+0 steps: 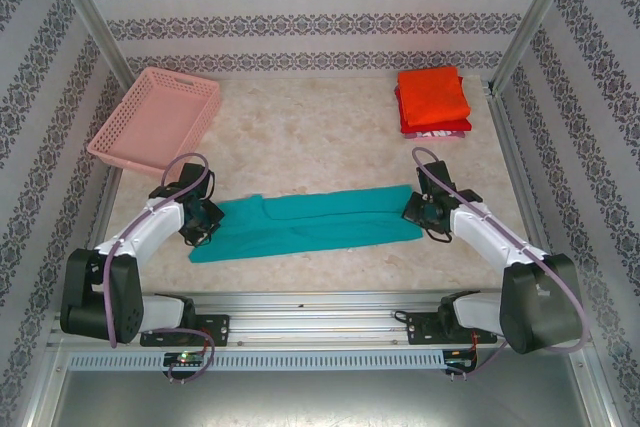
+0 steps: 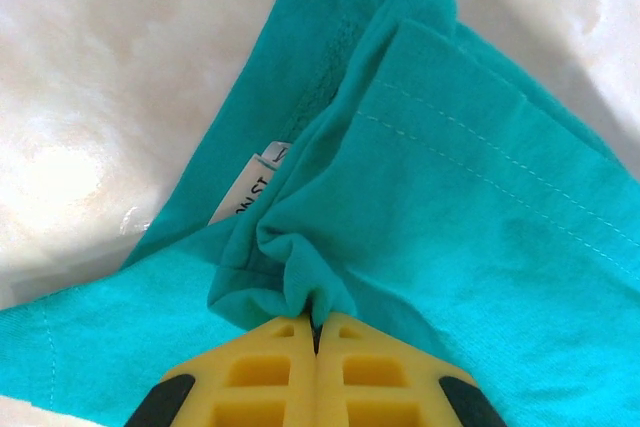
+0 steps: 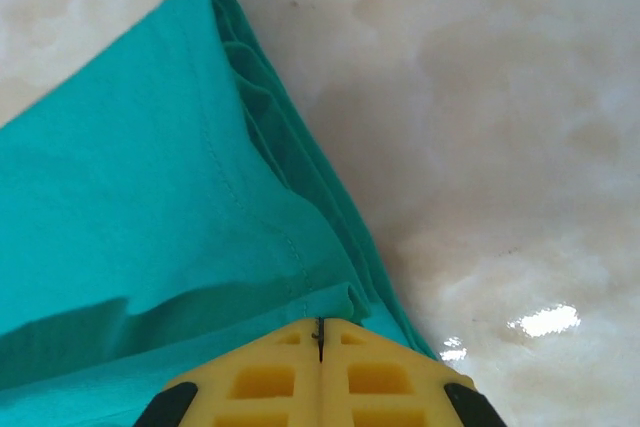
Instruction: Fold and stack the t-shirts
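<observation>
From above, the teal t-shirt [image 1: 310, 225] lies banded across the desk [image 1: 330, 137], left gripper [image 1: 203, 224] at its left end, right gripper [image 1: 417, 209] at its right. Left wrist: jaws clenched on its bunched fold. Right wrist: jaws clamped on its folded edge.

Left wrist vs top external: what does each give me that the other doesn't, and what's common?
Left wrist: the neck label on the teal shirt, its stitching, and cloth bunched in the shut left gripper. Top external: the pink basket far left, the folded stack far right, the right gripper at the shirt's other end, the shirt's full stretched length. Both: the teal shirt lying on the marble table, pinched at its left end.
</observation>
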You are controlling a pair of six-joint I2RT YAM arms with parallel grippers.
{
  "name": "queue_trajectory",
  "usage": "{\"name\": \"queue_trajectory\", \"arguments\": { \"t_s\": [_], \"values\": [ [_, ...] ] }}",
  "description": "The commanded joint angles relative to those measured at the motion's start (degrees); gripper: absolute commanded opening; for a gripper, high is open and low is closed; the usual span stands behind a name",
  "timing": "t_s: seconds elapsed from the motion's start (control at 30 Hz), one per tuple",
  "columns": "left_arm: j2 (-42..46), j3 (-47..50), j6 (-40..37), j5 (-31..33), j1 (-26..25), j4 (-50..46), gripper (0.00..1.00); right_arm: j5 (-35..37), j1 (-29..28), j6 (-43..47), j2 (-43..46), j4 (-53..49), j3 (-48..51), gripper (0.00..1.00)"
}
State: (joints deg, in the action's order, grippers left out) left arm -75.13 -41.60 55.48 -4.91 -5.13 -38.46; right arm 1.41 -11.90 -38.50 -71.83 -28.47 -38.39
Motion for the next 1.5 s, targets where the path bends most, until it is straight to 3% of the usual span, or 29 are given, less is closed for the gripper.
{"name": "queue_trajectory", "arguments": {
  "t_s": [0.0, 0.37, 0.4, 0.43, 0.5, 0.73, 0.83, 1.0, 1.23, 1.47],
  "values": [
    [-0.61, 0.22, -1.16, 1.38, 0.88, 0.46, 0.00, 1.70, -0.74, -1.06, -0.92, -0.38, 0.95, 0.00],
    [0.95, 0.96, -1.74, 1.73, 1.78, -0.16, 0.00, 2.37, -0.48, -0.45, -3.94, 0.17, 1.26, 0.00],
    [0.87, 1.00, -1.78, 1.51, 1.79, -0.11, 0.01, 2.52, -0.47, -0.12, -3.62, -0.15, 1.06, 0.07],
    [0.95, 1.00, -1.93, 1.35, 1.79, -0.19, 0.07, 2.40, -0.34, 0.50, -2.93, -0.21, 0.97, 0.15],
    [1.49, 0.58, -2.43, 1.60, 1.79, -0.88, 0.28, 1.97, -0.34, 2.02, -0.01, -0.16, 0.95, 0.38],
    [10.41, -1.55, -3.16, 5.25, -1.21, -2.19, 0.80, 1.14, -1.98, 9.37, 8.51, 3.40, -0.22, 0.75],
    [10.27, -1.64, -2.42, 3.84, -3.62, 1.09, 0.91, -1.64, -4.26, 10.42, 4.95, 5.75, -2.18, 0.74],
    [4.33, -1.71, -1.04, 0.68, -4.92, 5.57, 0.94, -2.11, -12.97, 8.52, -5.93, 7.00, -7.64, 0.71],
    [0.90, -2.65, -1.27, -0.81, -5.25, 8.70, 0.95, -2.07, -22.58, 1.83, -16.67, 8.75, -9.02, 0.48],
    [1.21, -4.09, -3.10, -1.01, -5.46, 8.69, 0.95, -0.62, -27.76, -0.62, -18.75, 8.47, -6.31, 0.38]
  ]
}}
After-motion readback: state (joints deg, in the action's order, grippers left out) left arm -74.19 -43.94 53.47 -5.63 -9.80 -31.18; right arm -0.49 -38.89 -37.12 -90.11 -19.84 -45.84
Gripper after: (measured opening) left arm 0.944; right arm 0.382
